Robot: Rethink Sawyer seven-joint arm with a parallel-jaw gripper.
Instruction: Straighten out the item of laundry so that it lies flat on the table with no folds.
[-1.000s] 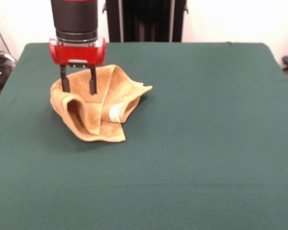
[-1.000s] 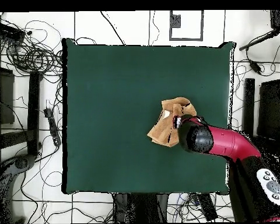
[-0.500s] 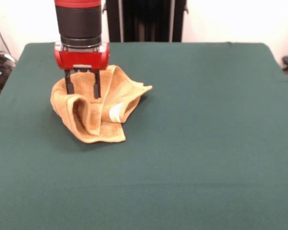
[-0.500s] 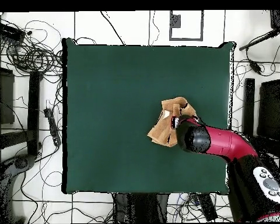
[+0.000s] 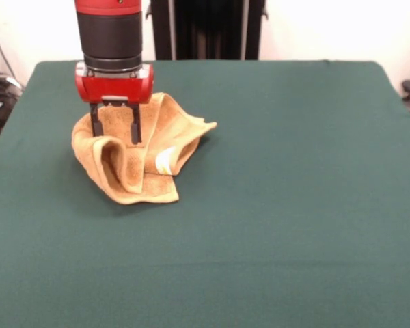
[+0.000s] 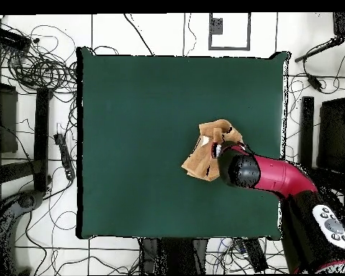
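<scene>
Fingers (image 5: 114,134) stand parted w/ nothing gripped, 2 tips down at the top fold of the towel (image 5: 138,158), which sits bunched directly under & just fwd of them on the green worktop (image 5: 294,205), prob. lined up to pinch a layer & pull it open.
</scene>
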